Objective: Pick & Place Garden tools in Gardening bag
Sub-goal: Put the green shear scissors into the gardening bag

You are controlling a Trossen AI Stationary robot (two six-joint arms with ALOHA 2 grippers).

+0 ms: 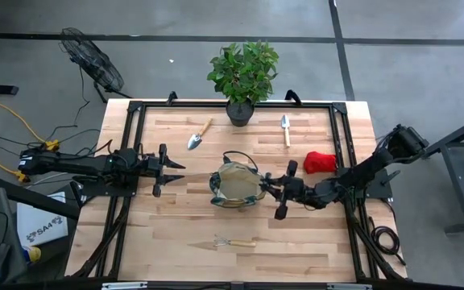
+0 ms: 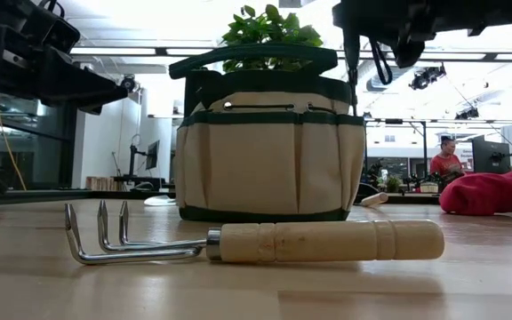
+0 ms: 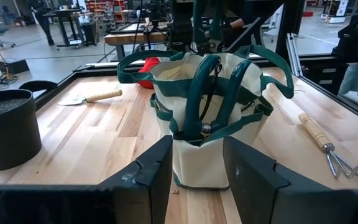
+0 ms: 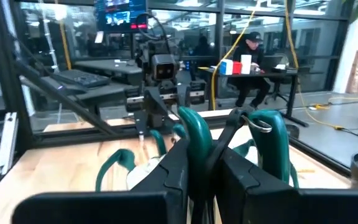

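While our right pincer (image 1: 274, 196) hangs over the gardening bag's (image 1: 234, 185) rim, its fingers are clamped on a pair of green-handled pruning shears (image 4: 253, 140) held above the bag's mouth. Our left pincer (image 1: 170, 171) waits beside the bag with fingers spread, gripping nothing. We note the bag standing mid-surface (image 1: 176, 234). One trowel (image 1: 197, 135) and a second trowel (image 1: 285, 129) lie near the potted plant (image 1: 242, 76), the red bundle (image 1: 319, 162) lies right of the bag, and the hand fork (image 1: 236, 242) lies apart along the near edge.
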